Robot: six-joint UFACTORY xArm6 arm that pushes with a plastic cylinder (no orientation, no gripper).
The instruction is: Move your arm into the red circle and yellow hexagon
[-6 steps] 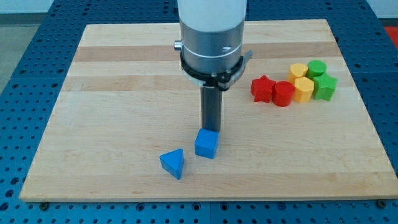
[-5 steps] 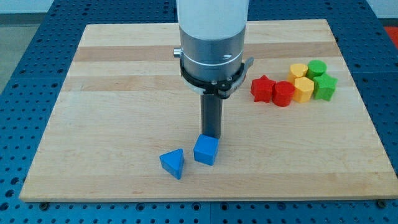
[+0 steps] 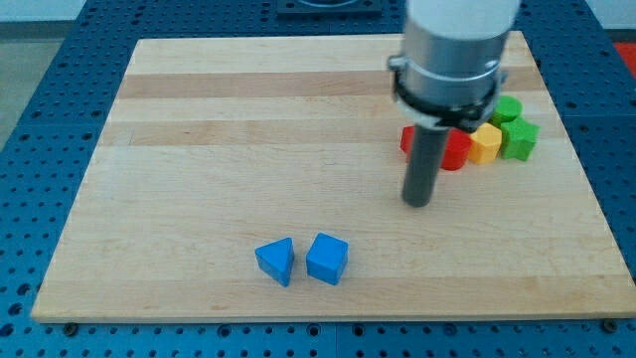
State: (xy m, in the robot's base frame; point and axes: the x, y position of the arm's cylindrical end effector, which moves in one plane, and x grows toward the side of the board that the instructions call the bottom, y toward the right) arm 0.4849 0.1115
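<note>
The red circle block [image 3: 456, 150] lies at the view's right, partly hidden behind my rod. The yellow hexagon [image 3: 485, 143] touches its right side. My tip [image 3: 417, 202] rests on the board just below and left of the red circle, a short gap away. The red star [image 3: 406, 139] is mostly hidden behind the rod. A second yellow block, seen earlier above the hexagon, is hidden by the arm.
A green circle block [image 3: 508, 108] and a green star-shaped block [image 3: 520, 139] sit right of the yellow hexagon. A blue triangle [image 3: 276, 261] and a blue cube [image 3: 327, 259] sit together near the view's bottom.
My tip has left the blue cube and moved right and up, to just below the red circle. The blue cube sits slightly lower and closer to the blue triangle.
</note>
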